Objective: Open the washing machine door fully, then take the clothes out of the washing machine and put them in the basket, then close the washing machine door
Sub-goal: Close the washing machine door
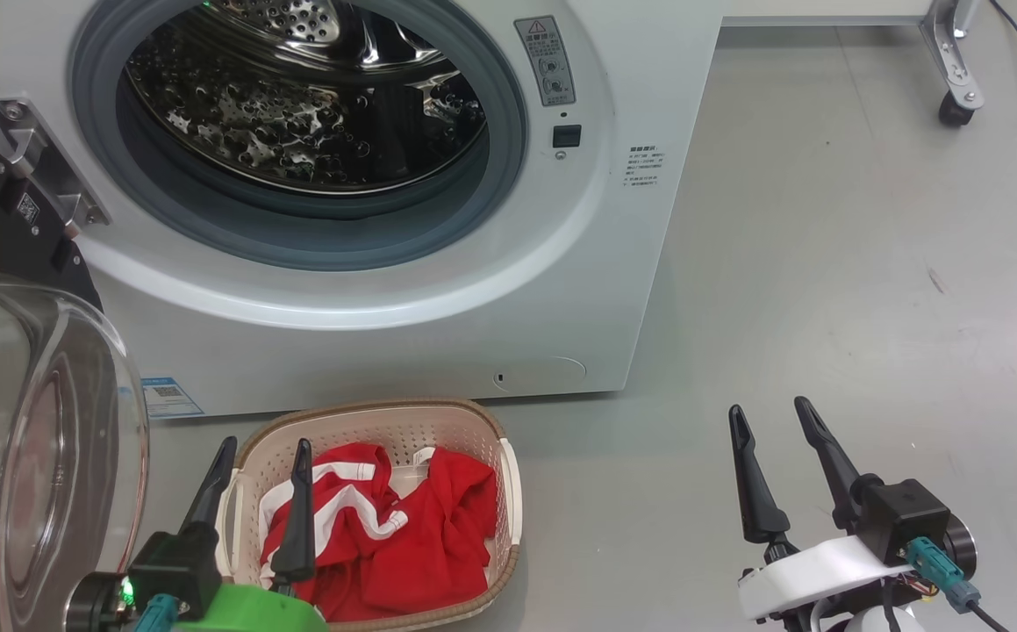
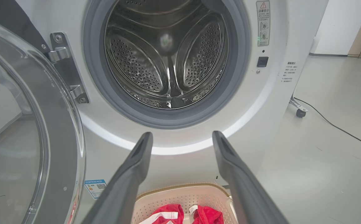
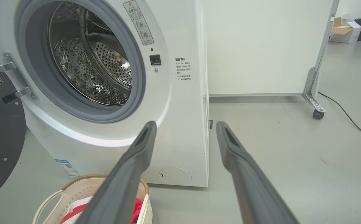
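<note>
So the washing machine [image 1: 438, 290] sits there with the washing machine door [image 1: 25, 421] swung out to the left on its hinge [image 1: 43, 167], glass bowl bulging toward the camera at the left edge of the head view. The grey gasket [image 1: 297, 237] rings the shiny perforated drum [image 1: 297, 105]. The basket [image 1: 368, 432] is on the floor [image 1: 824, 263] right in front of the machine, just below the blue label [image 1: 170, 397] and the round flap [image 1: 543, 373], and the clothes [image 1: 403, 535] are piled inside it, red with white stripes. The left claw [image 1: 266, 446] is over the left side of the basket with its fingers spread wide and nothing between them. In the head view one finger crosses the basket's left rim and the other lies across the red fabric. From the left wrist view the clothes show low down between the two fingers, apart from them as far as I can see, while the fingertips point at the machine's white front under the opening. The right claw [image 1: 769, 409] is well off to the right of the basket over bare floor, also gaping and holding nothing, with its fingers aimed past the machine's right corner.
</note>
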`<state>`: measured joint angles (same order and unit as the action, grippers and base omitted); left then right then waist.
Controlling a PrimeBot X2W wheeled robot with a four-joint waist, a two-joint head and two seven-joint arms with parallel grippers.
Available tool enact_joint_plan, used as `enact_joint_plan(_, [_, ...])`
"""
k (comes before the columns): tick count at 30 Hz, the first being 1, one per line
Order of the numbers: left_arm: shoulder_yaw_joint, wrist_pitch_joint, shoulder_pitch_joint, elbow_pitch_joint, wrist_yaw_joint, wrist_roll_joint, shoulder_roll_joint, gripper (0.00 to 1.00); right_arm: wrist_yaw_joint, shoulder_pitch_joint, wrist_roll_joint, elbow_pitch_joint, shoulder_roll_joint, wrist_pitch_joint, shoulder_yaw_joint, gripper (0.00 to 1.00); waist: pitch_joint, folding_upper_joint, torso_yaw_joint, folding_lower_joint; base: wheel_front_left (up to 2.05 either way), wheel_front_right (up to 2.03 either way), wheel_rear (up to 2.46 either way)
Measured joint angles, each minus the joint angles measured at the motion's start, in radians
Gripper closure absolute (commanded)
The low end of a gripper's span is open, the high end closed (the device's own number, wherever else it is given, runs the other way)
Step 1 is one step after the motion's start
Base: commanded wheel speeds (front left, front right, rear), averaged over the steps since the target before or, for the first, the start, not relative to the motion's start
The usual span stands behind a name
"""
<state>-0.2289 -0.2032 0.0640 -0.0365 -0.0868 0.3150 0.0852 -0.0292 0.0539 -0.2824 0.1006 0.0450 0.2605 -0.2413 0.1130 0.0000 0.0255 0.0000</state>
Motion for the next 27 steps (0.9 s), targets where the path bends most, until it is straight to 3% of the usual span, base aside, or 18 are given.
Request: enact_joint_plan(27, [-0.017, 0.026, 0.004, 0.046, -0.005, -0.007, 0.0, 0.0, 0.0, 0.0, -0.006, 0.0, 0.0, 0.0, 0.001, 0.0, -0.01, 0.0, -0.001, 0.0, -0.79, 0.79, 0.0])
